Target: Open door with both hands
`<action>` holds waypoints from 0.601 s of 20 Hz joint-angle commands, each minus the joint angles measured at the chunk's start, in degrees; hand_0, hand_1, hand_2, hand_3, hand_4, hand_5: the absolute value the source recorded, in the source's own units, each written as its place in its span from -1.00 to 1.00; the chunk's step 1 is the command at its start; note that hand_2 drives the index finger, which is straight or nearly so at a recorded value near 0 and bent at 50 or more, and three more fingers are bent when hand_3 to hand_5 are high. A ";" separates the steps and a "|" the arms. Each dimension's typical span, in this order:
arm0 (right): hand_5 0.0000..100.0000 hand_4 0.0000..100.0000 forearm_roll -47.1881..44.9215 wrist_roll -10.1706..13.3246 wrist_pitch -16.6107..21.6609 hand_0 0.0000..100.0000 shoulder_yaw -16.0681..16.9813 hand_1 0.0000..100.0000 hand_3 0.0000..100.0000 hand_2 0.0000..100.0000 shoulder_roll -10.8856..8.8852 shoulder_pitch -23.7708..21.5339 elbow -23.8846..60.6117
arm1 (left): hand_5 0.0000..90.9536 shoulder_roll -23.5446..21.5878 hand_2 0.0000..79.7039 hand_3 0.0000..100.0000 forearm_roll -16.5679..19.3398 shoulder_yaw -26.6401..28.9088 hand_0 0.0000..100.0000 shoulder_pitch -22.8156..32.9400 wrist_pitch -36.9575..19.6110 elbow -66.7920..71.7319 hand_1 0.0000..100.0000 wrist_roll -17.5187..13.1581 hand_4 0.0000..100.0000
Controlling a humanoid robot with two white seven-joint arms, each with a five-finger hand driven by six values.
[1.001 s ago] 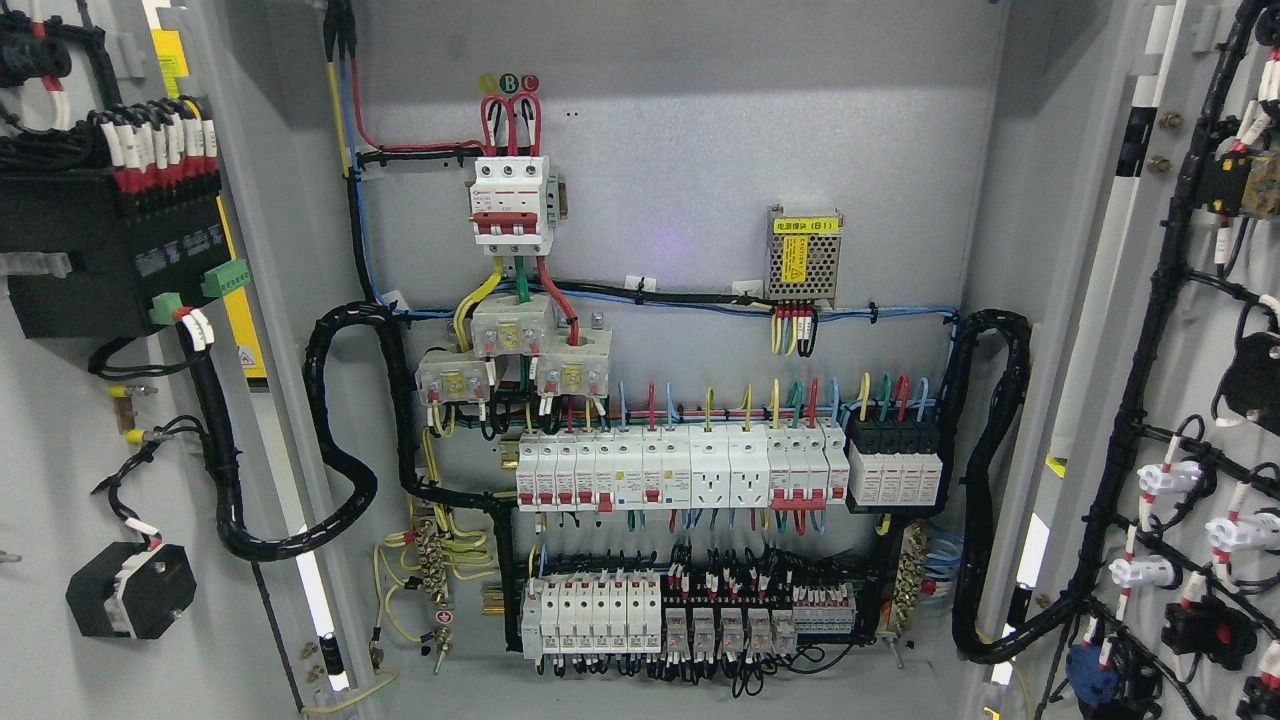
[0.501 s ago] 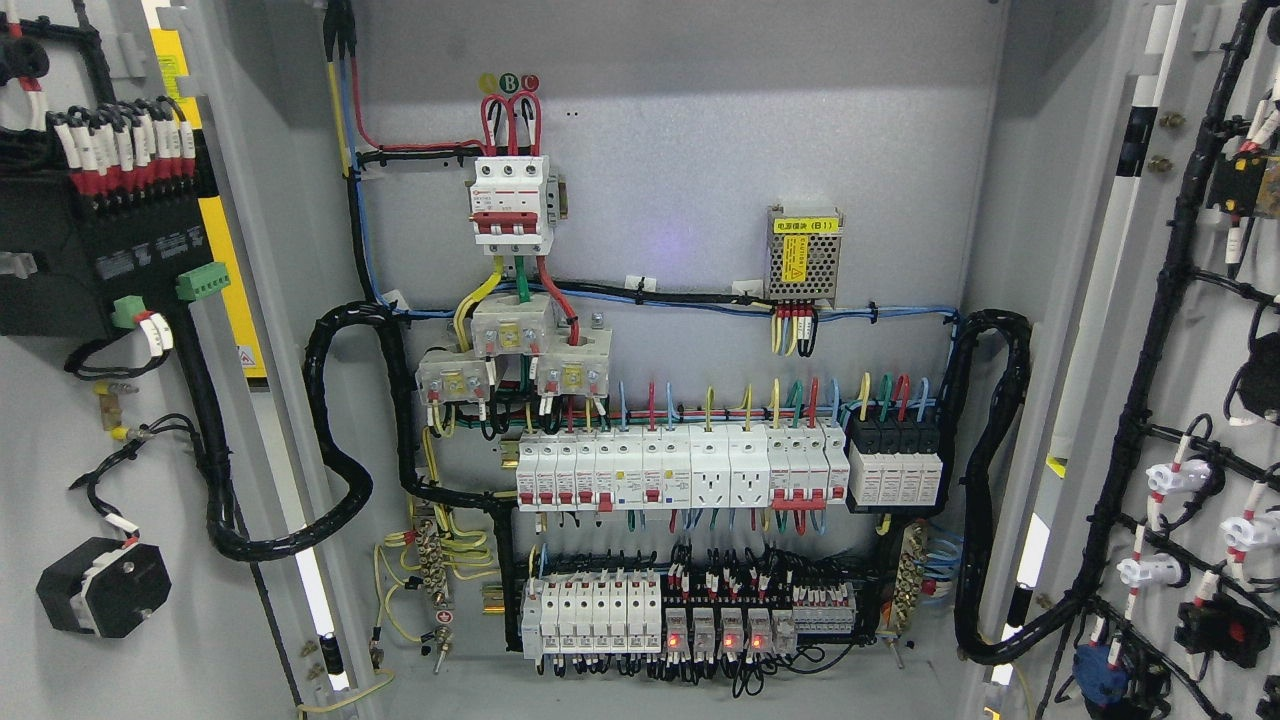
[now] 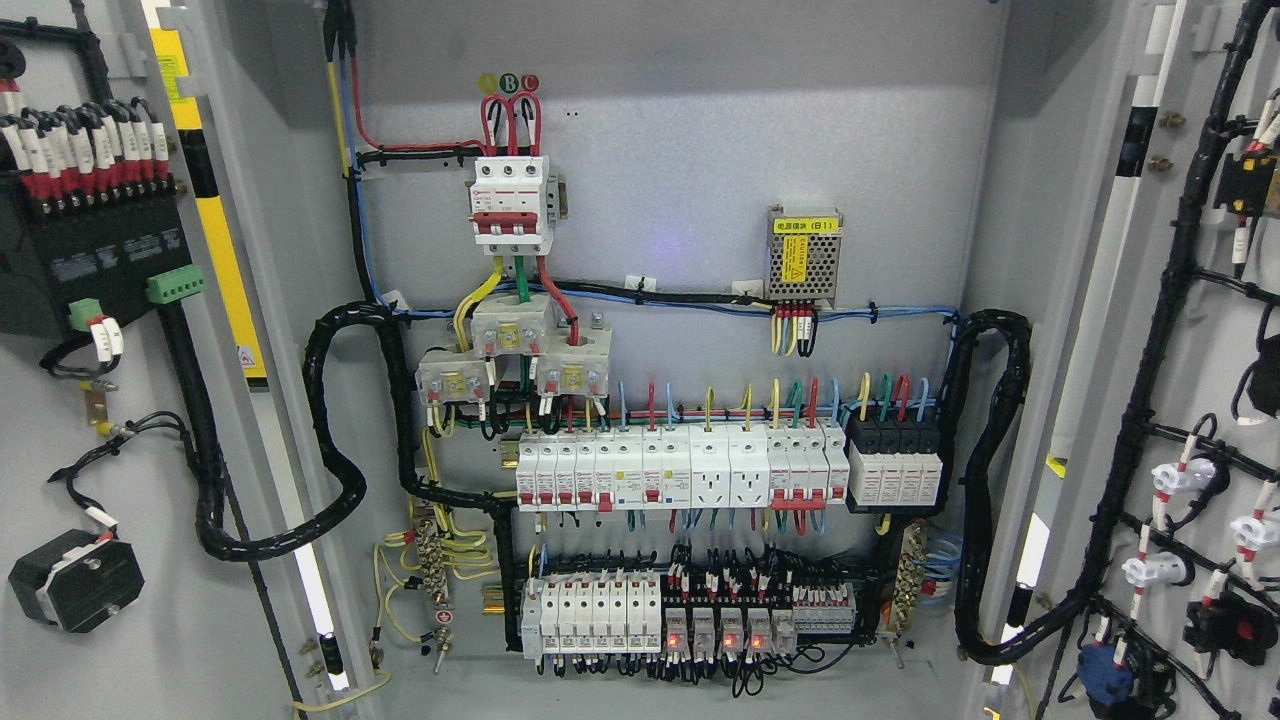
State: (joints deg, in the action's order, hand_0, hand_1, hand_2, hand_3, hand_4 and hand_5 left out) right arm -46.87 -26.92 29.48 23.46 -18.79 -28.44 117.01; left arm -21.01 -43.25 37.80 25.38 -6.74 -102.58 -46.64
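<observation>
Doors (image 3: 60,640) stand swung wide, seemingly clear of cabinet (image 3: 680,160) edges.

Grey backplate (image 3: 680,150) carries it all: red-toggled breaker (image 3: 510,205) at eleven o'clock, mesh power supply (image 3: 804,255) at one. Breaker row (image 3: 680,470) sits centre, relays (image 3: 690,615) at six, red lamps glowing.

Above the red-and-white main breaker (image 3: 510,205), three round stickers (image 3: 509,82): yellow, green "B", red. On the perforated metal power supply (image 3: 803,255), a yellow label (image 3: 803,227) with Chinese characters and "(B1)"; beneath it a yellow warning label, too small to read. Near the left door frame, a small warning-triangle sign (image 3: 245,357). Elsewhere nothing legible.
</observation>
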 commanded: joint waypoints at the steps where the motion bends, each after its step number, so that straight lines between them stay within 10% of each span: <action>1: -1.00 -1.00 -0.15 0.12 -0.04 -0.57 2.20 -0.78 -1.00 -1.00 0.16 -0.03 -0.82 | -1.00 -6.41 -0.80 -0.69 -1.75 1.66 -0.85 -2.26 0.41 7.74 -0.76 0.06 -0.89; 12: -1.00 -1.00 -0.06 0.12 -0.12 -0.57 3.34 -0.78 -1.00 -1.00 0.16 -0.12 -1.52 | -1.00 -9.66 -0.75 -0.56 -2.63 2.54 -0.86 -4.46 0.50 13.19 -0.71 -3.45 -0.82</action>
State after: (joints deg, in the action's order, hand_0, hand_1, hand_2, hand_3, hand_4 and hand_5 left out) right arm -46.93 -26.96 29.43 25.53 -18.65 -28.52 116.31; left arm -26.50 -45.31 39.09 21.95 -6.27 -95.45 -49.08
